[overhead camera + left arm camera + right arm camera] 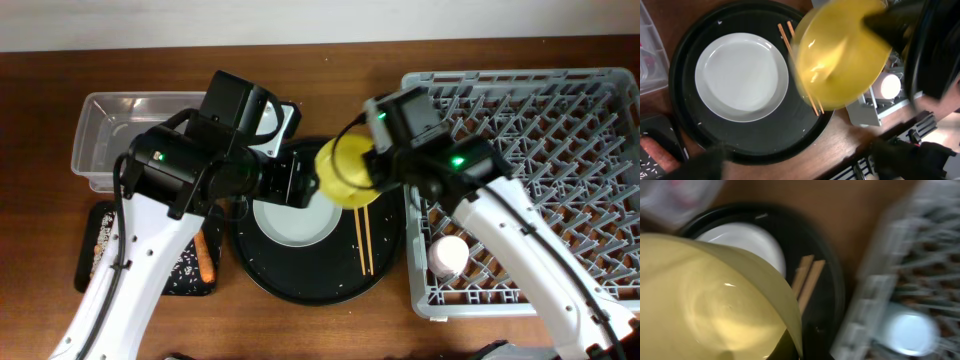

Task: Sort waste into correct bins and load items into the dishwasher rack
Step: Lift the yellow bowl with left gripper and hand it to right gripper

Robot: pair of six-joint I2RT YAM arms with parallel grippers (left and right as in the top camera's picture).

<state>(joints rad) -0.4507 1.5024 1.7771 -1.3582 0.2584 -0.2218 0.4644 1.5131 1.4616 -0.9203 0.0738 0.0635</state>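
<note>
Dishwasher rack (pixel 560 120) sits on the tabletop (pixel 40 70) just right of the round black tray (pixel 300 278). Clear tub (pixel 85 150) lies to that tray's upper left. Shallow black tray (pixel 92 262) with pale scraps (pixel 100 235) lies just left of it. Pale plate (pixel 290 225) rests on the round tray, left of centre. Yellow bowl (pixel 345 172) hangs tilted over its upper right edge, rim clamped by the right tool (pixel 372 168). Left tool (pixel 805 159) stands released above the round tray, gripping nothing. Chopsticks (pixel 364 240) lie on its right part. Pale cup (pixel 448 255) stands in the rack near the tray. Carrot stick (pixel 208 258) lies just left of the tray.
</note>
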